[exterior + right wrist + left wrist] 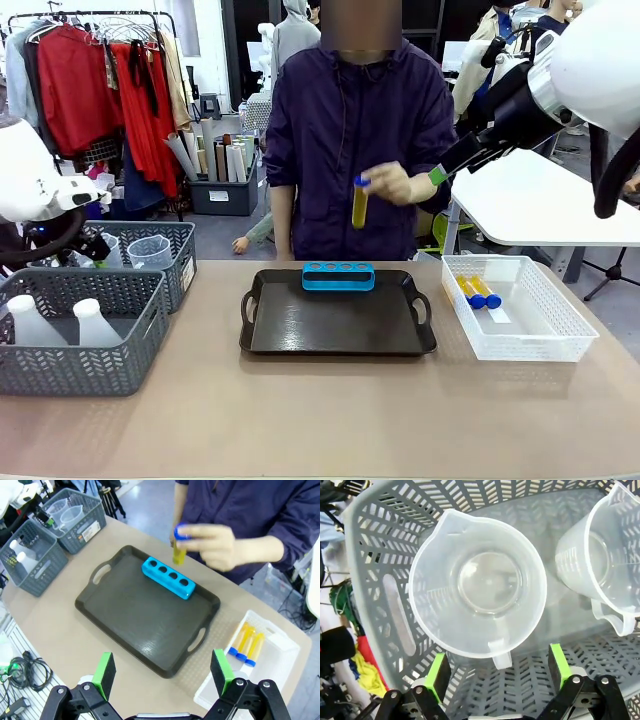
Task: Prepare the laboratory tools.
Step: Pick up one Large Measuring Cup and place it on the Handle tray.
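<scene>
- The table (320, 420) is a plain tan top, bare along my near edge. Behind its far left corner stands a clothes rail (90, 80) hung with red garments, and beside that a dark bin (225, 195) of rolled sheets.
- At the left of the table, the near grey basket (60, 365) holds two white flasks (30, 322), standing upright side by side.
- Just behind it, the far grey basket (180, 260) holds two clear beakers (480, 585), both upright.
- My left end effector (498, 672) hangs over that basket with its fingers spread wide on either side of the nearer beaker's handle, gripping nothing.
- In the middle lies one black tray (330, 325). One blue rack (338, 276) sits at its far edge, all four holes empty.
- Above the rack, the person's hand (400, 185) holds one blue-capped tube (359, 205) of yellow liquid upright.
- My right end effector (162, 675) hovers high over the near side of the tray, fingers wide apart and empty.
- At the right, one white basket (540, 335) holds three more tubes (247, 640) lying side by side at its far left corner.
- Behind it, off my table, stands a white table (540, 200).
</scene>
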Robot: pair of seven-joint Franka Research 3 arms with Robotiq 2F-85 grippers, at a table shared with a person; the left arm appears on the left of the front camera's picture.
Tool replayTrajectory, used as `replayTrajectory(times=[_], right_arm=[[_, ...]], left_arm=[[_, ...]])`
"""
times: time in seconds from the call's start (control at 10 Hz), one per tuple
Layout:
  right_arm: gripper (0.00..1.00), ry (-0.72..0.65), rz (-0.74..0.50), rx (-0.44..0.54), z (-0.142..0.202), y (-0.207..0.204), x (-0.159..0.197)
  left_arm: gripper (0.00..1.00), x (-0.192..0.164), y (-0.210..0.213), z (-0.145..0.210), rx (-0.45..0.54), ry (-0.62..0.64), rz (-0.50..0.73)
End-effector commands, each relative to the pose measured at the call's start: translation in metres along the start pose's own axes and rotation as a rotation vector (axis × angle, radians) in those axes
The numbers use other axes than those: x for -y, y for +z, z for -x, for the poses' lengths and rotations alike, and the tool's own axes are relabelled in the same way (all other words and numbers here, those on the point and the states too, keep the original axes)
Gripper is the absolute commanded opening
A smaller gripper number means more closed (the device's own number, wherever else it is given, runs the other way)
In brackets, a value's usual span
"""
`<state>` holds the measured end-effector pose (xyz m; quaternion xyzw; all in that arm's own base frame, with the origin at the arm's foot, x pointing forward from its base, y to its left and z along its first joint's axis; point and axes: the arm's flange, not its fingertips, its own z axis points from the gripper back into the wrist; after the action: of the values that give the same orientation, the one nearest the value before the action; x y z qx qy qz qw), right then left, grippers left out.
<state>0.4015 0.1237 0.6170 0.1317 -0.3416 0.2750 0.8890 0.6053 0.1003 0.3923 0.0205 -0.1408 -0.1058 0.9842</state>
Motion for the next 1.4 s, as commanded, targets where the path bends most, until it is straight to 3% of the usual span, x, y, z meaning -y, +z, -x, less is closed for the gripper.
replayTrajectory(times=[0.0,0.5,1.0,1.3], right_arm=[[1.00,-0.003,-0.012,0.004,0.000,0.001,0.000],[1.00,-0.003,-0.012,0.004,0.000,0.001,0.000],[1.00,-0.003,-0.012,0.004,0.000,0.001,0.000],[1.00,-0.003,-0.012,0.004,0.000,0.001,0.000]], left_arm=[[1.00,-0.005,-0.003,-0.005,0.007,0.009,0.001],[0.03,-0.003,-0.003,-0.005,0.001,-0.007,-0.030],[0.00,-0.001,0.010,0.000,0.004,0.016,-0.022],[0.00,0.017,0.053,0.003,0.046,-0.025,0.003]])
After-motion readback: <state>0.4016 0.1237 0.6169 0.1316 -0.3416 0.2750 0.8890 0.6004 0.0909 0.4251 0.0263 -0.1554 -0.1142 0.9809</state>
